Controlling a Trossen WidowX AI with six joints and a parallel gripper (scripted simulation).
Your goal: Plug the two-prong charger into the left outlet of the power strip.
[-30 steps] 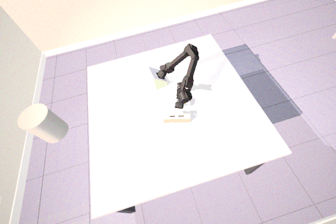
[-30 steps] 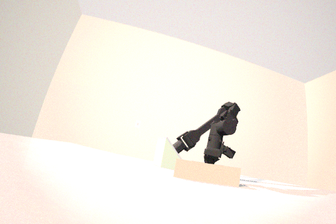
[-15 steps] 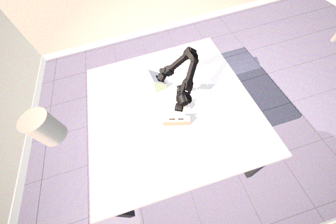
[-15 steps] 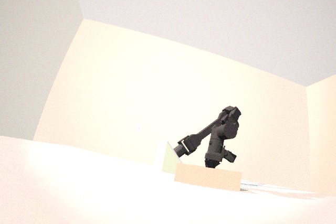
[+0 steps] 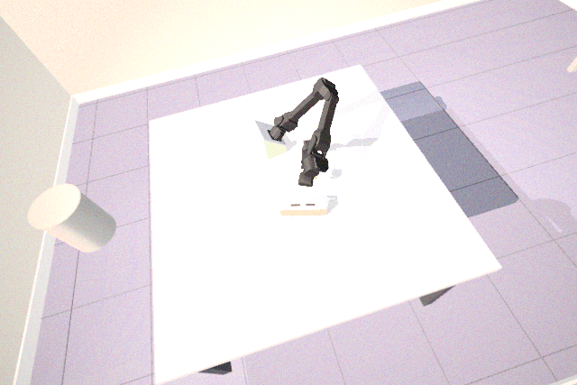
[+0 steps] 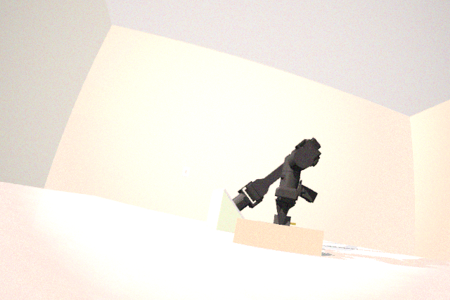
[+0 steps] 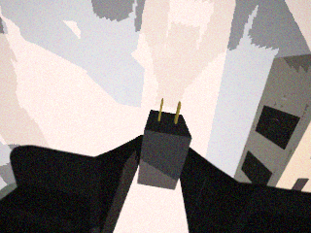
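Observation:
My gripper (image 5: 307,178) (image 6: 283,220) (image 7: 161,142) is shut on the charger. The charger (image 7: 164,155) is a dark grey block held between both black fingertips. Its two thin brass prongs (image 7: 169,112) point away from the wrist camera, and in the exterior view a yellow prong (image 6: 292,223) sticks out sideways. Whether the charger touches the table is not clear. The power strip (image 5: 304,212) (image 6: 278,237) (image 7: 293,73) stands apart from the charger, in front of the gripper in the top view and at the right in the wrist view. Its dark outlets show on top; the exterior view hides them.
The arm's base meets a pale green wedge-shaped block (image 5: 275,150) (image 6: 226,218) behind and left of the gripper. The white table (image 5: 224,278) has its near edge beyond the power strip. A pale cylinder (image 5: 74,217) shows left of the table in the top view.

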